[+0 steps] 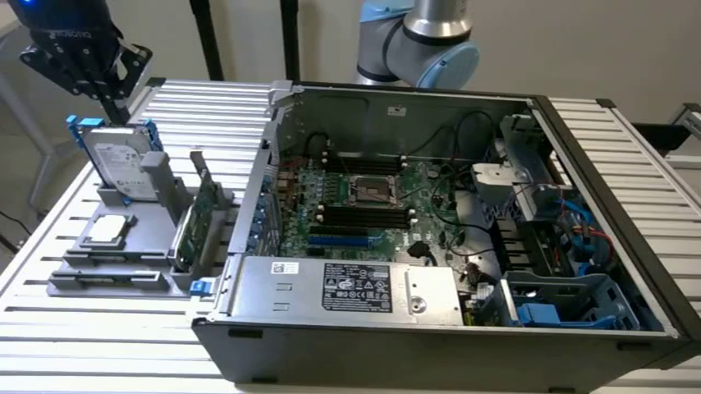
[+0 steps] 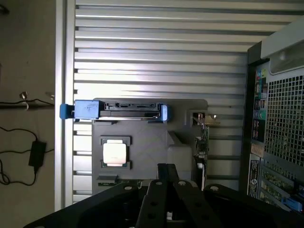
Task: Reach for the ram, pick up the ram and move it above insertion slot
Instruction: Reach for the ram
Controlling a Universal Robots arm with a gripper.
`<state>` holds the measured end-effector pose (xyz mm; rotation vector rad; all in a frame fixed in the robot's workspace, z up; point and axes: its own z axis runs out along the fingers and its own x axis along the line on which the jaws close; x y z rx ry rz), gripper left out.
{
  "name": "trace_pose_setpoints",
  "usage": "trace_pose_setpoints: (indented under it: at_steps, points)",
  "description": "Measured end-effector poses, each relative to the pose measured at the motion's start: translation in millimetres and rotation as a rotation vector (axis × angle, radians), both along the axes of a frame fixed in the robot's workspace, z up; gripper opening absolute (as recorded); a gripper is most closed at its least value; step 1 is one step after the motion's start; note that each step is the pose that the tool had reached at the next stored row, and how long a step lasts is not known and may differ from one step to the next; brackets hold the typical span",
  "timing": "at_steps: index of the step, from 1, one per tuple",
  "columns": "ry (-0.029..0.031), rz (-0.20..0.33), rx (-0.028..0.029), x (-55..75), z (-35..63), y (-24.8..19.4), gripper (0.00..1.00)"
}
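The ram is a thin dark strip standing on edge in the front slot of the grey holder. In the wrist view one end of the ram shows, and the rest is hidden behind the gripper body. My gripper hangs high over the holder's far end, just above the hard drive, with its fingers pressed together and nothing between them. It is well apart from the ram. The black insertion slots lie on the motherboard inside the open computer case.
The holder also carries a silver hard drive in a blue frame, a square processor and an upright green expansion card. The open case stands on the slatted table at the exterior view's right, its wall close to the card.
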<state>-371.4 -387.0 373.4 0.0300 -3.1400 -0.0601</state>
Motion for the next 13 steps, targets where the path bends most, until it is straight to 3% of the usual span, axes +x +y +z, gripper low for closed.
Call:
trace_pose_setpoints:
  at_steps: [4,6,13]
  points:
    - [0.0001,0.000,-0.0001,-0.1,0.1,-0.1,0.11]
    - [-0.0006,0.000,0.0000,-0.3,0.0,-3.1,0.11]
    - [-0.0010,0.000,0.0003,-3.0,-0.8,-34.4,0.11]
